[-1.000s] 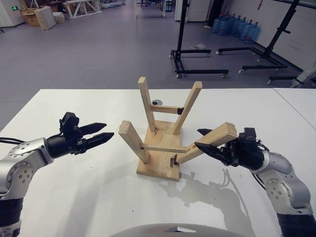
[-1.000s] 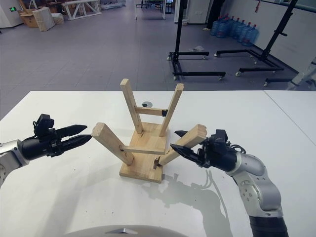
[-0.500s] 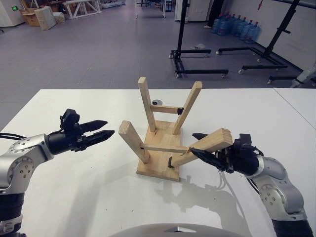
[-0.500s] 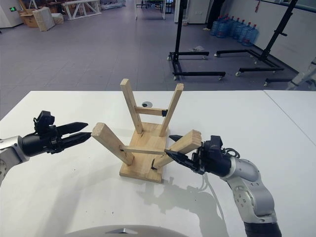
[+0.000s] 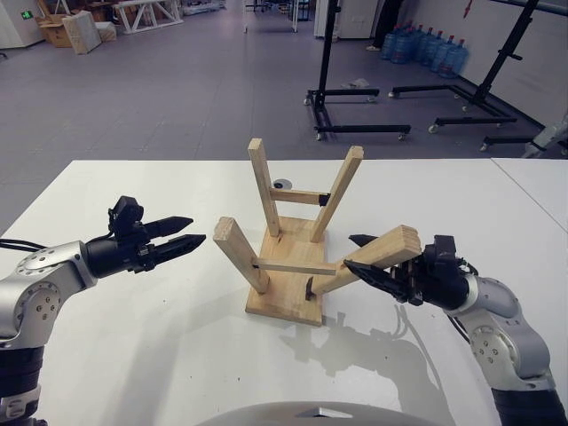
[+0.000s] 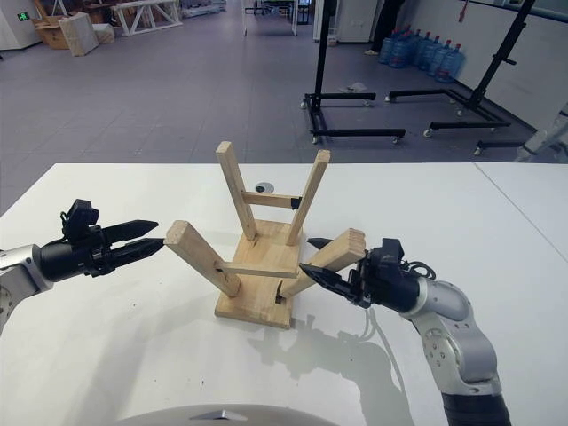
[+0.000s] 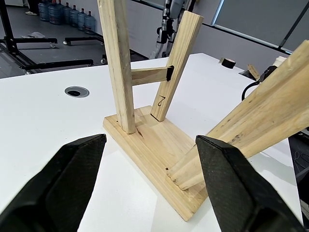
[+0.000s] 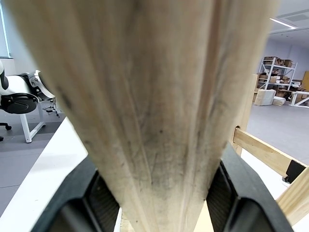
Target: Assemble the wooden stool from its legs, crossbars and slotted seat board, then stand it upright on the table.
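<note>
The stool lies upside down with its seat board point(image 5: 280, 302) flat on the white table point(image 5: 133, 346). Two far legs point(image 5: 264, 186) stand in it, joined by a crossbar point(image 5: 297, 196). The near pair leans: a tilted left leg point(image 5: 238, 253), a crossbar point(image 5: 297, 266), and a slanted right leg point(image 5: 377, 256). My right gripper point(image 5: 351, 250) is shut on that slanted leg point(image 8: 154, 96), whose lower end rests at the board's near right corner. My left gripper point(image 5: 195, 229) hovers open just left of the tilted leg, touching nothing; its fingers point(image 7: 77, 174) stand wide apart.
A round grommet hole point(image 5: 283, 185) sits in the table behind the stool. A second white table point(image 5: 541, 177) adjoins at the right. Black wheeled racks point(image 5: 355, 98) stand on the floor beyond the far edge.
My right gripper nudged the slanted leg slightly in toward the board, then eased it slightly back. The left gripper held still.
</note>
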